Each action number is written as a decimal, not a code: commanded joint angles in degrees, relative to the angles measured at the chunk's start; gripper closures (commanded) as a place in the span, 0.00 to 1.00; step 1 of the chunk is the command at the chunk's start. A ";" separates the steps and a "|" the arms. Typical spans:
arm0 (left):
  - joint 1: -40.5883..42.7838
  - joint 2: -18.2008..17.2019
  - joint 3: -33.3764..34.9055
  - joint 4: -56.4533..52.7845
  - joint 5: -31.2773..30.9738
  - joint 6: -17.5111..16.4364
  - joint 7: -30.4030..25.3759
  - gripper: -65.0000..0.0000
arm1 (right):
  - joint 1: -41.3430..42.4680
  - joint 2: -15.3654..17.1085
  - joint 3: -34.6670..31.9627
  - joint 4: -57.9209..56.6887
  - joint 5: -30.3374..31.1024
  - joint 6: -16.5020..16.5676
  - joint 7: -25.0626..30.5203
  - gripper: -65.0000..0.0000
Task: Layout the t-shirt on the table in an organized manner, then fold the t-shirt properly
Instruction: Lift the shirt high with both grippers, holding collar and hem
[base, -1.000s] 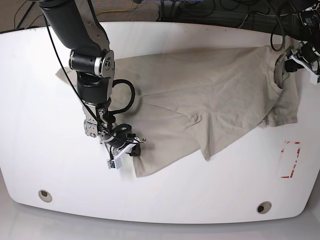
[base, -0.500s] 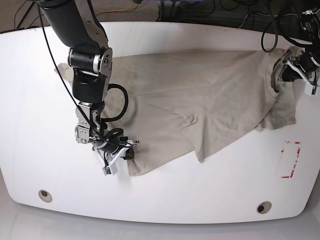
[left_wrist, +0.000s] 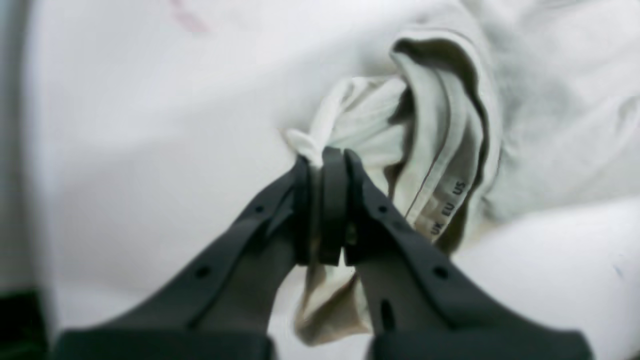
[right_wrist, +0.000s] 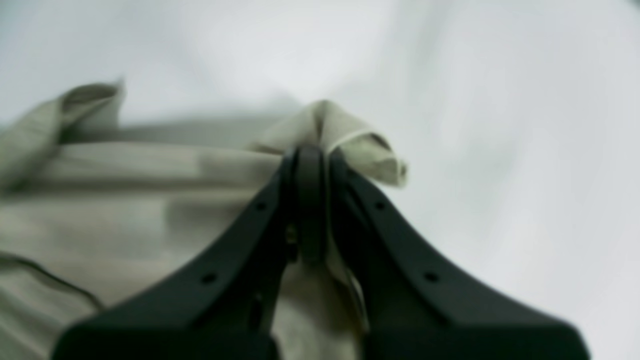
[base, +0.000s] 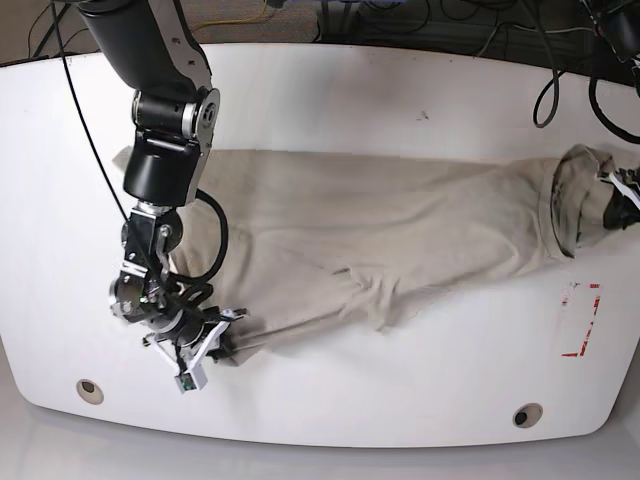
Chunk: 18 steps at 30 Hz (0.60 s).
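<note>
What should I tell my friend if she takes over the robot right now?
Left gripper: shut on the t-shirt, pinching it at the collar end, near the size tag.
Right gripper: shut on the t-shirt, pinching a corner of the bottom end.
The shirt hangs stretched between both arms across the table, with wrinkles and a fold along its near edge. The red dashed mark lies bare, beside the collar end.
Done: both ends are gripped and the shirt is pulled long.
Left: lay it flat and smooth, let go, then fold it. No fold is made yet.

Wrinkled beige t-shirt (base: 400, 240) stretched lengthwise across the glossy white table (base: 330, 100).
</note>
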 joint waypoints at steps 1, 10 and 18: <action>-5.27 -3.33 -0.50 2.51 -0.89 0.08 0.60 0.99 | 4.98 2.28 0.21 3.39 0.64 -0.25 0.44 1.00; -27.51 -7.81 5.13 2.87 -0.89 0.17 8.16 0.99 | 17.11 6.41 0.21 4.89 0.64 3.61 -5.98 1.00; -53.71 -11.06 11.81 2.87 -0.81 0.70 9.39 0.99 | 31.97 10.28 0.21 6.91 0.55 4.54 -11.60 1.00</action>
